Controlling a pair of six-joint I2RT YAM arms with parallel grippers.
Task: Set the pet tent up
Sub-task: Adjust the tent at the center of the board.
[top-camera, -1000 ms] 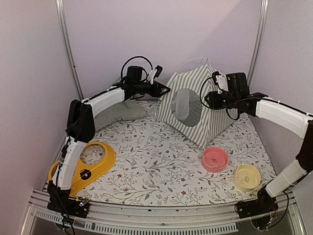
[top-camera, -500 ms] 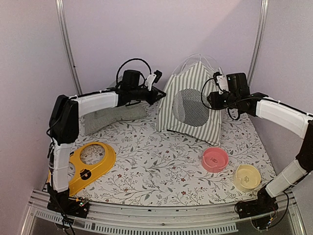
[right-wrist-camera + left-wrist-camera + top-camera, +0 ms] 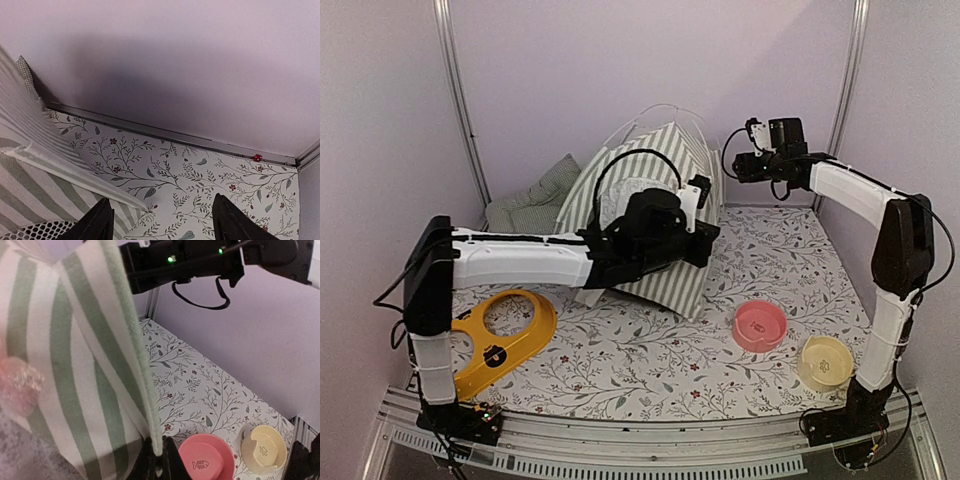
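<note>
Pet tent (image 3: 665,150) now leftward, aslant

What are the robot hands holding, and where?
The left gripper pinches the tent by its green-trimmed fabric edge. The right gripper is open and empty.

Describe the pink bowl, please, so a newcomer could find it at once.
On the floral table, look in front of the striped pet tent, toward the right side, where two small round bowls sit close together. The pink bowl is the one nearer the tent, with a fish emblem in its middle; the cream bowl beside it is pale yellow.
</note>
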